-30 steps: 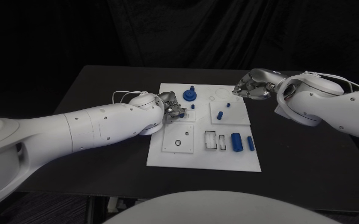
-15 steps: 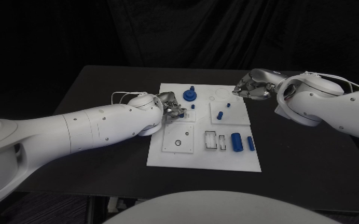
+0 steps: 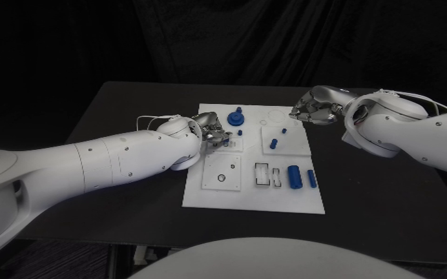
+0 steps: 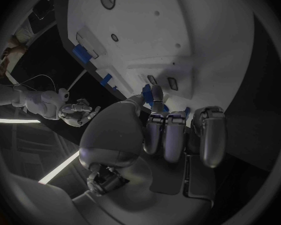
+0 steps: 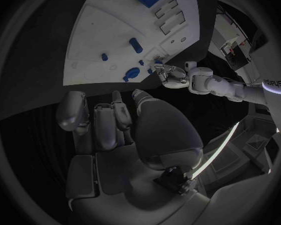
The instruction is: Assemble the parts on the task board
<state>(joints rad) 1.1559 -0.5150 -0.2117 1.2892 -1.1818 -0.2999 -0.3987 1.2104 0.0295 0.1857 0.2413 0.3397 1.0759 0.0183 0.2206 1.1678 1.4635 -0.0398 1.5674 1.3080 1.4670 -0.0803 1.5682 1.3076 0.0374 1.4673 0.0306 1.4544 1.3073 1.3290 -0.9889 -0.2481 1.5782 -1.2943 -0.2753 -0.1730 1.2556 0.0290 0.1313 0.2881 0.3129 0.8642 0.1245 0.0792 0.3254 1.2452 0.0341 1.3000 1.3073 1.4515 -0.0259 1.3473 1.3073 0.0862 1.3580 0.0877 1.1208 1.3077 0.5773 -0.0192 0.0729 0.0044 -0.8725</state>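
Left hand (image 3: 212, 132) low over the left edge of the task board (image 3: 244, 192), fingers curled round a small blue part (image 4: 148, 96) pinched at the tips, just beside the blue knob-like part (image 3: 236, 119) standing near the far edge. Step in hand, by the look of it: seating this piece. Next: fine alignment over its socket, then a straight press down. Right hand (image 3: 312, 109) hovering at the far right corner, fingers curled in, holding nothing. Loose blue cylinders (image 3: 295, 177) lying near the right edge
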